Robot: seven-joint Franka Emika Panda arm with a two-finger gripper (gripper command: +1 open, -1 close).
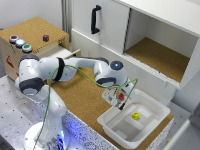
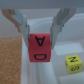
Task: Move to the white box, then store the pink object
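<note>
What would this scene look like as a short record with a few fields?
arm: one, reaching over the white box
pincer: shut on the pink object
pink object: a lettered cube, held above the box's floor
white box: holds a yellow cube
behind: white cabinet with black handle, open shelf beside it
wooden box: coloured buttons on top

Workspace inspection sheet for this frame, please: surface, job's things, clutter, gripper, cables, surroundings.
Surface: cork-topped table, white box at its edge.
Job's things: white box holds a yellow cube; pink cube held above the box, lettered faces showing.
Clutter: three buttons and a dark purple cube on the cork drawer unit.
Gripper: gripper shut on the pink cube.
Cables: green cable runs along the arm.
Surroundings: white cabinet, black handle, open compartment.
</note>
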